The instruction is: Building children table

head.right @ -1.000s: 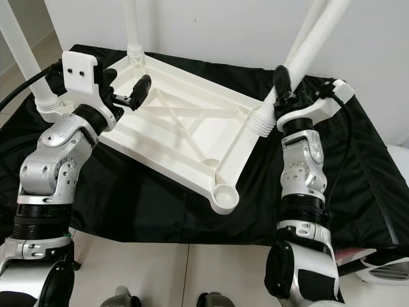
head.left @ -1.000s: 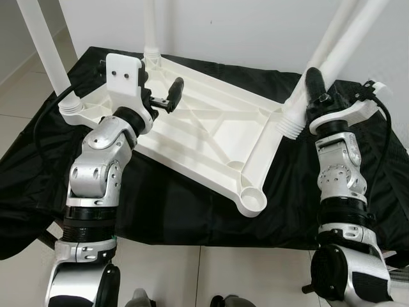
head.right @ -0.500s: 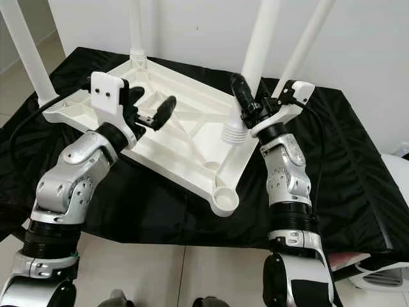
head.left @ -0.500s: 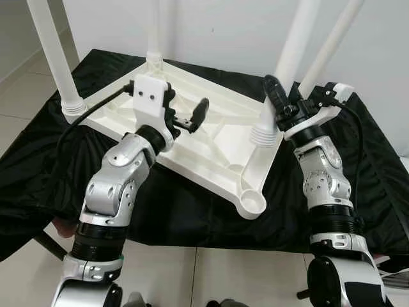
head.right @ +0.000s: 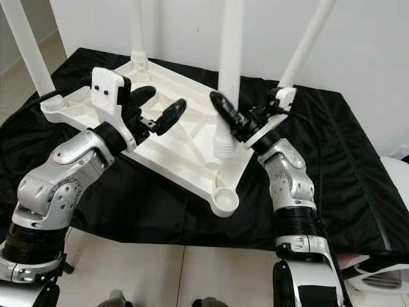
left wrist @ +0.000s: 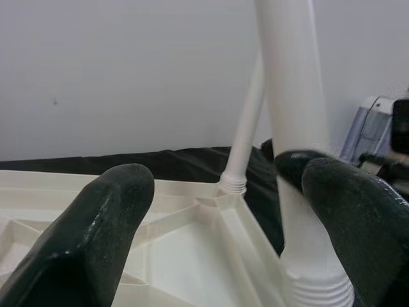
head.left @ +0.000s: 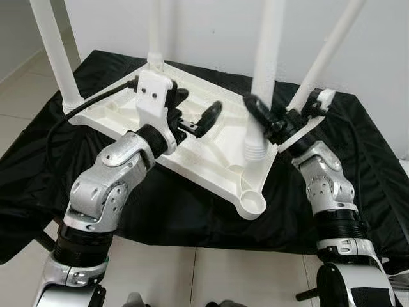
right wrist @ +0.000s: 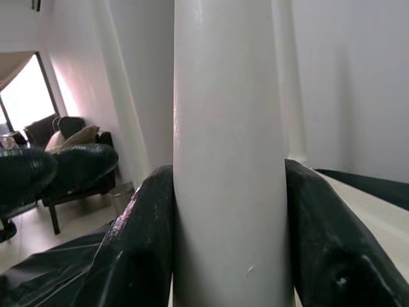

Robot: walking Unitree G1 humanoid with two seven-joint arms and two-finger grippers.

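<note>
The white plastic tabletop (head.left: 192,137) lay upside down on a black cloth (head.left: 358,160), three legs already standing in its corner sockets. The fourth leg (head.left: 263,83) was clamped between the fingers of the right gripper (head.left: 265,118), held upright short of the vacant socket (head.left: 254,203). The left gripper (head.left: 201,121) hovered open and empty above the underside. Next, the leg's threaded end would probably need aligning over that socket.

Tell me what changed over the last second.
The right gripper, shut on the fourth leg, swung it from a lean at the tabletop's right edge to upright above the near-right corner. The left gripper, jaws open, moved right over the tabletop. The upturned tabletop, its three fitted legs and the black cloth stayed put.
</note>
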